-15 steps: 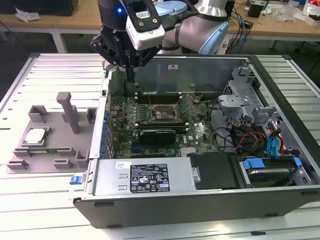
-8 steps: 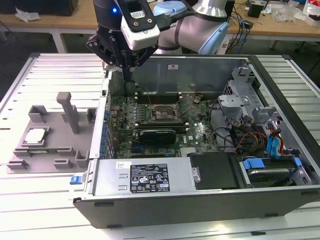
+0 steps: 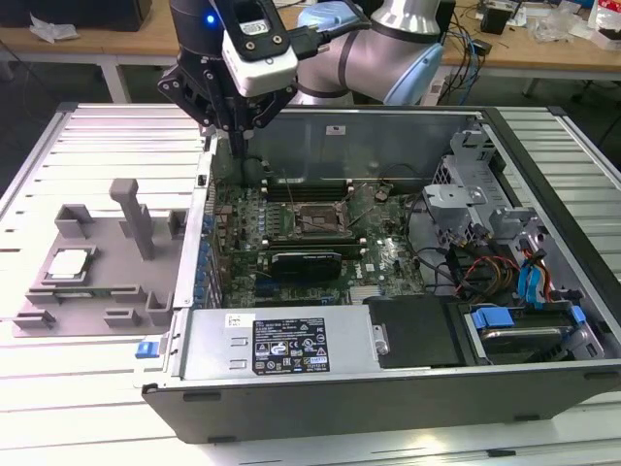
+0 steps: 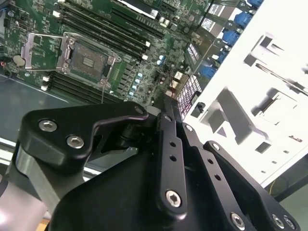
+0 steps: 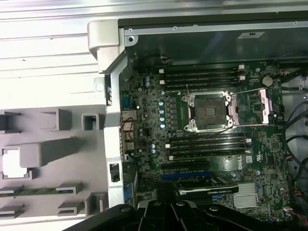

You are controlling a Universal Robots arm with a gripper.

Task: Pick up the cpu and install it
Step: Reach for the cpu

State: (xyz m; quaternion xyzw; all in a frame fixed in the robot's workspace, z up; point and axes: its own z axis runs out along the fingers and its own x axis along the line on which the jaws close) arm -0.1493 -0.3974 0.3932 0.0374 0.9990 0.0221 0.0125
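Cpu point(image 3: 70, 263) first, as the exterior view has it: the chip lies flat, shiny side up, in a pocket of the grey fixture point(image 3: 107, 291) on the table point(image 3: 78, 408), outside the open computer case point(image 3: 388, 388). My end effector point(image 3: 237, 146) hangs above the case wall on the exterior view's left, pointing straight down, its fingers pressed together with nothing between them. From there the cpu lies toward the exterior view's left and nearer the camera, well apart from me. The open socket point(image 3: 315, 221) lies the other way, toward the exterior view's right, and closer to me than the chip is. I sit between the two. Being square, the cpu has no long axis to line up with, only its flat edges, which run roughly along the fixture's sides.

In the second wrist view my black finger links fill the foreground and meet at the tips, closed on nothing. Past them I see the motherboard point(image 4: 120, 48) with the socket's metal frame swung open, and off to the side the fixture, washed out so bright that I cannot pick out the chip.

In the first wrist view the socket point(image 5: 208, 111) sits bare among the memory slots, its bracket lifted. Across the case wall, the cpu point(image 5: 10, 163) shows as a pale square in the fixture.
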